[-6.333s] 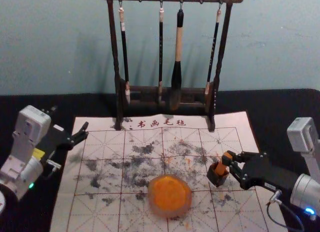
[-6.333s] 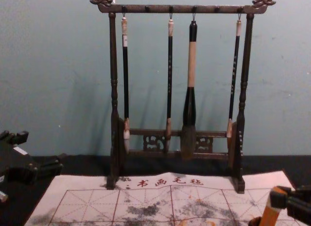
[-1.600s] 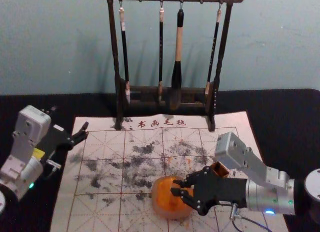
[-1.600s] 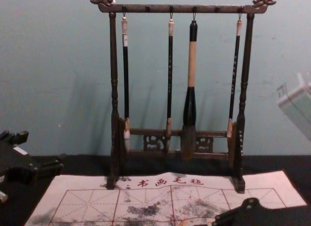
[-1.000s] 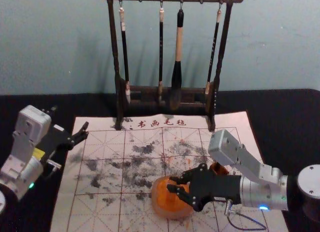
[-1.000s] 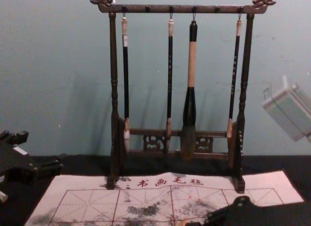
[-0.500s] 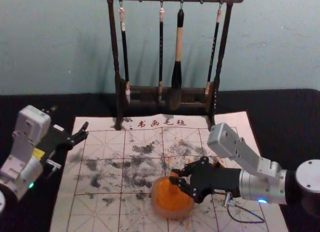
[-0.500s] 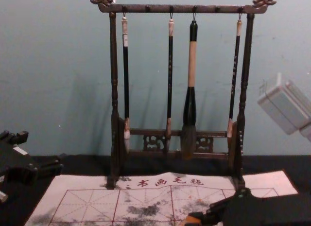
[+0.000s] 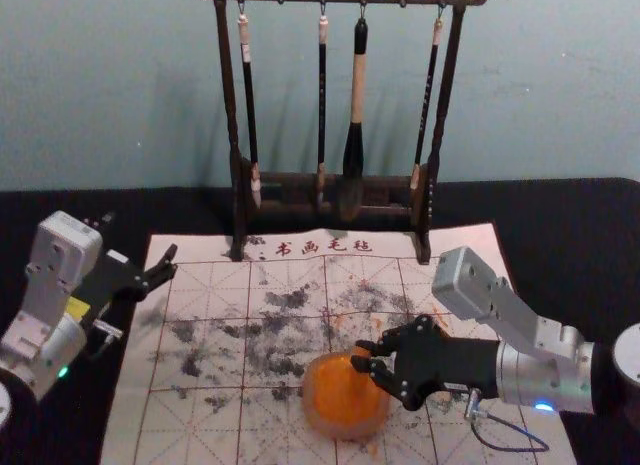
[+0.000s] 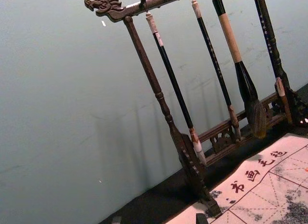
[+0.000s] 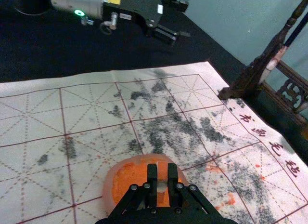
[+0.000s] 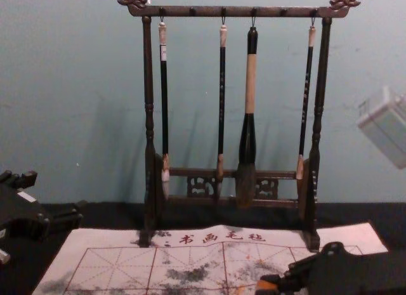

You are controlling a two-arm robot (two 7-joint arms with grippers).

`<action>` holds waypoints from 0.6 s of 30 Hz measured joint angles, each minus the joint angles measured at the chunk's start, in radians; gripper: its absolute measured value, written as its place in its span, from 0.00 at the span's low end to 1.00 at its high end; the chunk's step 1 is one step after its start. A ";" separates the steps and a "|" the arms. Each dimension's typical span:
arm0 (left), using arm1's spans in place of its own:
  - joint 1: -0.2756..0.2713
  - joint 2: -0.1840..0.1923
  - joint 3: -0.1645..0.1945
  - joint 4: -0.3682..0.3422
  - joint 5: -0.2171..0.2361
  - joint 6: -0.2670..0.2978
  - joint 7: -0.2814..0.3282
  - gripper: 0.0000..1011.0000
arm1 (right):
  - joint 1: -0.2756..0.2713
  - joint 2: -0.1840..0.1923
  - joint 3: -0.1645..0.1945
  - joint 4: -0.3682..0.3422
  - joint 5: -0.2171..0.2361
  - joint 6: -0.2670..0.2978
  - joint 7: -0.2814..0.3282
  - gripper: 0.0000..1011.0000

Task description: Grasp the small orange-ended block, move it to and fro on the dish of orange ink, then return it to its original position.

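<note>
A: Head view, status?
B: R gripper point(image 9: 361, 354) over dish point(image 9: 310, 413), far-R part. Fingers nearly closed, block point(image 9: 357, 353) pinched btwn tips. Block's low end hard to make out, orange on orange; can't tell if it touches ink. L gripper point(image 9: 140, 243) parked well L of dish & farther back, fingers wide apart, nothing held. Mat point(image 9: 205, 330) under dish, brush stand point(image 9: 237, 200) w/ brushes point(image 9: 321, 95) hanging, well beyond dish.
A: L wrist?
B: L gripper tips just in frame, mostly cut off, well apart, nothing btwn. Stand + brushes ahead, mat corner w/ red chars.
A: R wrist?
B: Fingers hug block, small gap = block width. They hide most of its sides & low end, also the near rim of dish.
A: Chest?
B: Block end low at frame edge, rest cut off, at R gripper tips. R arm cam housing point(image 12: 386, 126) partly cut off.
A: Diffs?
B: vs 0.5 s ago: R gripper + block slid slightly R, toward dish's R rim. vs 6.3 s ago: block was outside dish, to its R. L arm same pose.
</note>
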 joint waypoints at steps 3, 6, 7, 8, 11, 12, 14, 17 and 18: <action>0.000 0.000 0.000 0.000 0.000 0.000 0.000 0.99 | -0.010 0.011 0.002 -0.018 0.005 0.000 0.005 0.08; 0.000 0.000 0.000 0.000 0.000 0.000 0.000 0.99 | -0.017 0.017 0.001 -0.029 0.009 0.000 0.012 0.08; 0.000 0.000 0.000 0.000 0.000 0.000 0.000 0.99 | -0.019 0.018 -0.001 -0.033 0.011 0.000 0.014 0.08; 0.000 0.000 0.000 0.000 0.000 0.000 0.000 0.99 | -0.020 0.018 -0.002 -0.034 0.011 0.000 0.015 0.08; 0.000 0.000 0.000 0.000 0.000 0.000 0.000 0.99 | -0.021 0.018 -0.008 -0.038 0.012 0.000 0.019 0.08; 0.000 0.000 0.000 0.000 0.000 0.000 0.000 0.99 | -0.021 0.017 -0.009 -0.038 0.013 0.000 0.020 0.08; 0.000 0.000 0.000 0.000 0.000 0.000 0.000 0.99 | -0.021 0.015 -0.012 -0.038 0.013 0.000 0.020 0.08; 0.000 0.000 0.000 0.000 0.000 0.000 0.000 0.99 | -0.018 0.010 -0.019 -0.035 0.012 0.000 0.021 0.08; 0.000 0.000 0.000 0.000 0.000 0.000 0.000 0.99 | -0.017 0.008 -0.021 -0.033 0.011 0.000 0.021 0.08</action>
